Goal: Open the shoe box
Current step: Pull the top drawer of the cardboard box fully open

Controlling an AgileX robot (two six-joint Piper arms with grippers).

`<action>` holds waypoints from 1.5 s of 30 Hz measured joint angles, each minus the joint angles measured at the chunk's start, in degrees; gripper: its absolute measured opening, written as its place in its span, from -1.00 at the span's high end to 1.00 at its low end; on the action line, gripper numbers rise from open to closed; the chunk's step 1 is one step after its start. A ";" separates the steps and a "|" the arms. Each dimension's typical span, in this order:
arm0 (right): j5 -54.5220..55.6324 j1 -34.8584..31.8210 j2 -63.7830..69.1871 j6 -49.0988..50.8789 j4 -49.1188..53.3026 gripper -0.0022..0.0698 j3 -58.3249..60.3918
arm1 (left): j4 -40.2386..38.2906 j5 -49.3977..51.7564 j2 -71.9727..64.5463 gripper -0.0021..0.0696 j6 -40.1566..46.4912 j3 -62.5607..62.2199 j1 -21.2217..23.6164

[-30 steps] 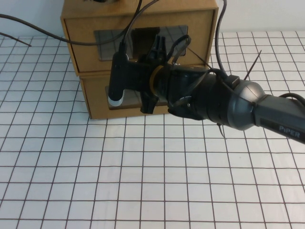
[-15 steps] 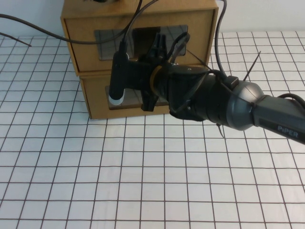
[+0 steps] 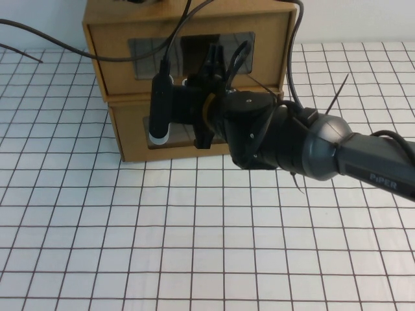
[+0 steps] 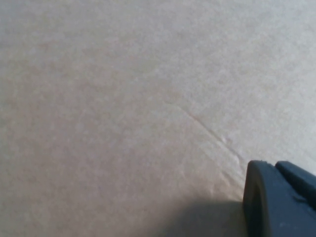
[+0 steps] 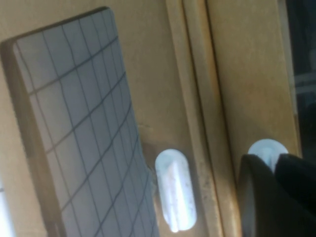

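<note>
The two shoe boxes stand stacked at the far edge of the table (image 3: 194, 246), the upper shoe box (image 3: 113, 58) on the lower shoe box (image 3: 130, 139), both with their window fronts turned to the robot. The right arm (image 3: 292, 139) reaches across to these fronts, and the right gripper (image 5: 274, 192) is right at the seam between the two. One white tab (image 5: 174, 190) lies beside the window (image 5: 74, 123), with its long axis along the seam. A second white tab (image 5: 266, 147) sits on the other side of the seam, partly covered by the gripper tip. I judge this second tab to be the target, but I cannot tell if the gripper is open or closed on it. The left gripper (image 4: 279, 197) is close to a plain cardboard face, and its state I also cannot tell. A pull should go straight toward the robot, over the table, where only the right arm stands
</note>
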State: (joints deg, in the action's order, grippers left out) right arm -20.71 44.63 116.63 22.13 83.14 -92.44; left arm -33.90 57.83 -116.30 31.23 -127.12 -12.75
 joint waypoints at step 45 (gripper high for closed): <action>-12.80 16.12 -19.54 0.04 -15.55 0.92 23.56 | -0.36 1.34 0.00 0.95 -4.02 0.00 0.00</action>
State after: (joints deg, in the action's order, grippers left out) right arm -33.51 60.75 97.09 22.17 67.59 -68.88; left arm -34.27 59.17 -116.30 27.21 -127.12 -12.75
